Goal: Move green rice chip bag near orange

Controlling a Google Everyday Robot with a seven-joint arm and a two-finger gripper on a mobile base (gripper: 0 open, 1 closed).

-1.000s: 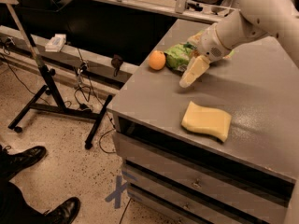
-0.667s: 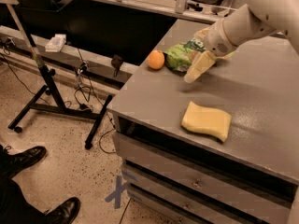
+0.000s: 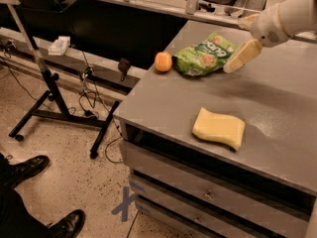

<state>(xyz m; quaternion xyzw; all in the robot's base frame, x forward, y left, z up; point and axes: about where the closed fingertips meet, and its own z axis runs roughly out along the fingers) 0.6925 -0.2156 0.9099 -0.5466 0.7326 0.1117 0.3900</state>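
1. The crinkled bright green rice chip bag point(image 3: 205, 53) with white lettering lay flat on the grey desk point(image 3: 163, 103), toward the far side of the top, printed face up.
2. The small round orange point(image 3: 163, 61) sat just left of the bag near the desk's left edge. The two were close together, and I could not tell if they touched.
3. The white arm's gripper point(image 3: 237, 43) hung over the desk at the bag's right end. Its pale cream fingers point(image 3: 242, 56) were spread apart and held nothing. The lower finger's tip pointed down at the bag's right edge, and contact could not be judged.
4. A yellow rectangular sponge point(image 3: 219, 128) rested on the near part of the desk, well apart from the bag and the orange.
5. Drawer fronts showed below the desk top.
6. On the speckled floor to the left were a black metal stand point(image 3: 49, 83), a blue tape cross point(image 3: 126, 200) and a pair of black shoes point(image 3: 25, 167).
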